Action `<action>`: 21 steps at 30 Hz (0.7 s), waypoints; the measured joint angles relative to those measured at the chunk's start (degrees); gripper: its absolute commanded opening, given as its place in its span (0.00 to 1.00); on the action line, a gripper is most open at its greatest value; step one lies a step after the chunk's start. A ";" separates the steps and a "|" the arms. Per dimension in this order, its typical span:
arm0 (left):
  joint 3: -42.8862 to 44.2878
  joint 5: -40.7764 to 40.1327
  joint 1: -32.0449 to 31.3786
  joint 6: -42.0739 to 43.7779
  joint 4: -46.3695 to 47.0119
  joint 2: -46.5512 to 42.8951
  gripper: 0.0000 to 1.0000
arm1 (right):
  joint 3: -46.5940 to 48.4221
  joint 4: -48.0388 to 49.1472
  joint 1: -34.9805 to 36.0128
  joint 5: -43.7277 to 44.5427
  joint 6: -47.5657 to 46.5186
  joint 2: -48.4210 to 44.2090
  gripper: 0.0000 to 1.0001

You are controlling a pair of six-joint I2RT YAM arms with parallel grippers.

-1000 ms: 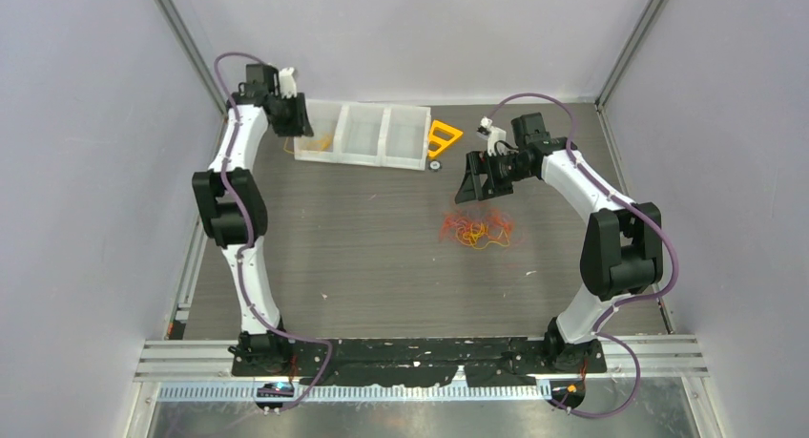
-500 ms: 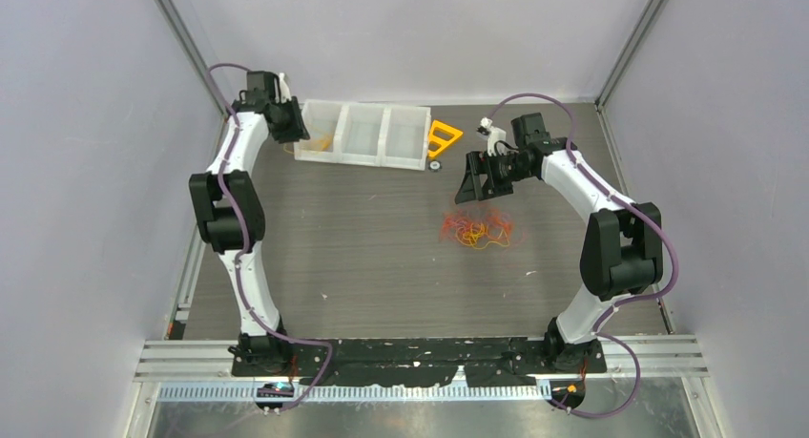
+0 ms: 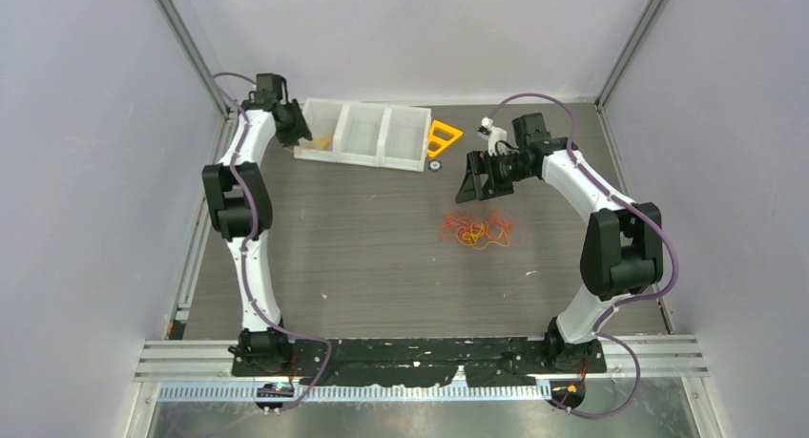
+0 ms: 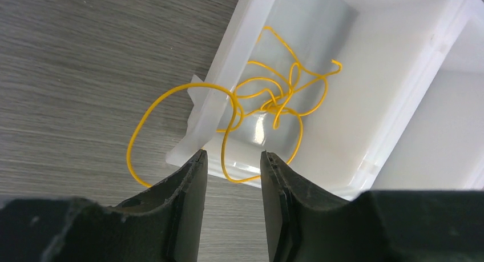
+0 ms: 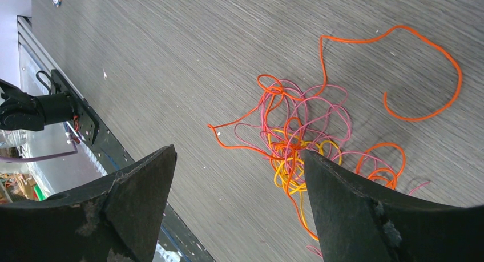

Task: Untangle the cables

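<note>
Cables (image 5: 297,139) are hair-thin curly strands, prob featherweight & springy. They're soft and unlikely to break, but slippery btwn pads, and they'll snag each other, so pulling one likely drags the lot. Best hold imo: the orange arc (image 5: 458,73) sticking out clear of the clump. Pinch that, not the knotted middle. Clump lies on the bench (image 3: 334,238) right of centre, under the right claw (image 5: 238,153), which hangs wide open w/ nothing in it. Left claw (image 4: 232,159) is over the tray (image 4: 228,62), jaws part open, nothing pinched. Count: 1 yellow strand (image 4: 274,105) in the tray's left-end compartment, one loop drooping over the wall to the bench; clump = orange, pink-red & yellow, no. of strands can't tell; 1 tray w/ 3 compartments; 1 yellow triangle (image 3: 443,137)
</note>
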 measured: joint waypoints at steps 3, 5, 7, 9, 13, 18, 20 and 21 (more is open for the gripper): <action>0.87 0.09 -0.11 -1.90 -0.44 1.09 0.28 | 0.00 0.00 -0.13 0.02 0.00 0.00 0.88; 1.84 0.61 -0.24 -2.95 -0.13 2.21 0.15 | 0.00 -0.02 -0.20 0.04 0.00 0.00 0.88; 2.54 1.79 -0.28 -3.50 0.52 3.28 0.01 | 0.00 -0.02 -0.33 0.07 0.00 0.00 0.88; 3.41 3.78 -0.42 -4.42 1.44 4.70 0.00 | 0.00 -0.02 -0.44 0.07 0.00 0.02 0.88; 3.85 8.98 -0.50 -5.25 5.09 7.04 0.00 | 0.00 -0.04 -0.63 0.22 0.00 0.02 0.88; 3.82 15.23 -0.46 -8.22 10.16 8.74 0.00 | 0.00 -0.04 -0.87 0.24 0.00 0.02 0.88; 3.63 17.73 -0.31 -10.01 12.83 9.11 0.00 | 0.00 -0.04 -0.94 0.26 0.00 0.02 0.88; 3.48 18.93 -0.22 -10.86 14.08 9.27 0.00 | 0.00 -0.04 -0.94 0.26 0.00 0.02 0.88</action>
